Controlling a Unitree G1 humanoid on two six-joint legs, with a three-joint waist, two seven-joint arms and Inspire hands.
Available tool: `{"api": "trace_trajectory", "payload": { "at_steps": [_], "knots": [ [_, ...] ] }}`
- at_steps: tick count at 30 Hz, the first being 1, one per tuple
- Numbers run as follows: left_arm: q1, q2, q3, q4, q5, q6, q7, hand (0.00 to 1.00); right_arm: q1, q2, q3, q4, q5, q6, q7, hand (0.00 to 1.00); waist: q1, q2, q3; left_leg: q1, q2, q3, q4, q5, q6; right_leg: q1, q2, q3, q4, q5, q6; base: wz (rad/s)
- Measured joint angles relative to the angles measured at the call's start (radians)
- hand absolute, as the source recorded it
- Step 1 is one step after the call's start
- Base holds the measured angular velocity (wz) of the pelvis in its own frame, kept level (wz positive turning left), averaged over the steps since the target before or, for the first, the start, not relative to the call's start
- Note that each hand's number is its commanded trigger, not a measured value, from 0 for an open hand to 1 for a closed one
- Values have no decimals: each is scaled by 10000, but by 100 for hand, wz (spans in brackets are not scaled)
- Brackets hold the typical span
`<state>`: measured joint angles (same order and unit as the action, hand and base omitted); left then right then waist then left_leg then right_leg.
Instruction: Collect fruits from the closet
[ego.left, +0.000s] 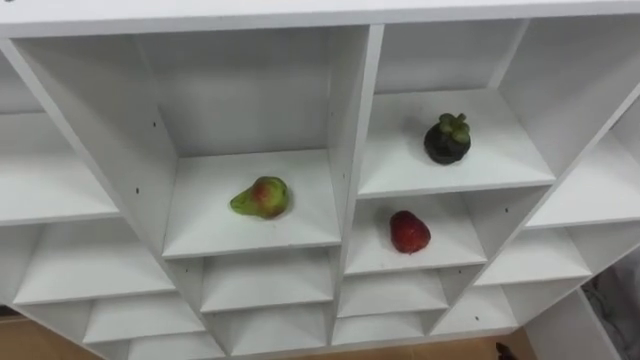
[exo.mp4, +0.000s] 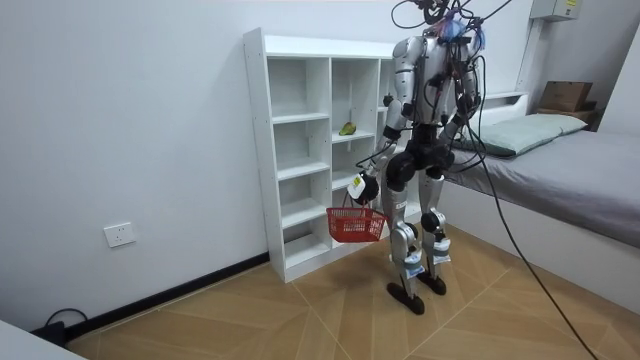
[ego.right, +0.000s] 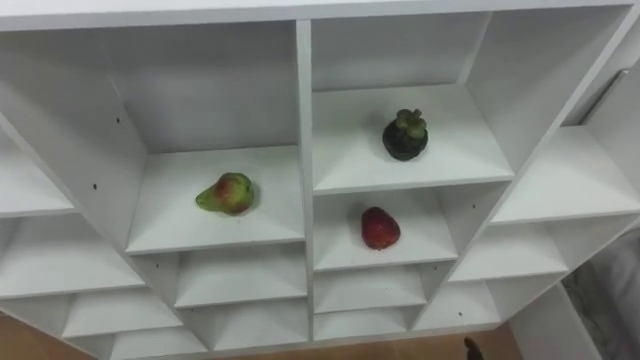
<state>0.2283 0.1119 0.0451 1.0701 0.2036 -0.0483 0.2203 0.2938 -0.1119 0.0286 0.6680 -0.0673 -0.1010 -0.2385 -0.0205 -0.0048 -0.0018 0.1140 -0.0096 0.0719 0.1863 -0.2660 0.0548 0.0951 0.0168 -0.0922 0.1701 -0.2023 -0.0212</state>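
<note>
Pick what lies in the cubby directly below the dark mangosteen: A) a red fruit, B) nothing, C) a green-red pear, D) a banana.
A: the red fruit lies in the cubby right under the mangosteen, while the pear sits one column to the left.

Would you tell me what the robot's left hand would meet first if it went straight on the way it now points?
The left hand hangs pointing down, fingers curled round the handle of the red basket, so that basket comes first; beneath it, probably the wooden floor before the shelf.
</note>
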Motion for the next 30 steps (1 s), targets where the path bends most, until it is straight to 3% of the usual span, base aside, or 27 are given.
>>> {"api": "trace_trajectory", "payload": {
  "at_steps": [4,9,21,30],
  "knots": [
    [249,81,-176,-369,-153,-307,136,100,609,7,339,-1673,-43,-318,-214,0,9,18,16,3,3,2,6,3,-2,8,-3,-8,-4,0,0,1],
    [333,121,-236,-696,-148,-452,156,100,1220,14,396,-3283,-295,-399,-372,0,27,36,-2,-75,-11,-15,16,4,1,-72,-13,-26,5,9,11,0],
    [290,166,-310,-307,-946,-467,58,100,1597,-3,778,-5867,-173,-557,-678,0,13,196,-102,-146,23,99,51,7,4,-263,21,117,1,108,6,-3],
    [359,232,-503,-198,-1129,-612,61,100,1545,-134,865,-7575,-715,-849,-1193,0,48,183,-83,-233,92,400,0,8,4,-395,53,379,45,190,-10,-10]
  ]
}}
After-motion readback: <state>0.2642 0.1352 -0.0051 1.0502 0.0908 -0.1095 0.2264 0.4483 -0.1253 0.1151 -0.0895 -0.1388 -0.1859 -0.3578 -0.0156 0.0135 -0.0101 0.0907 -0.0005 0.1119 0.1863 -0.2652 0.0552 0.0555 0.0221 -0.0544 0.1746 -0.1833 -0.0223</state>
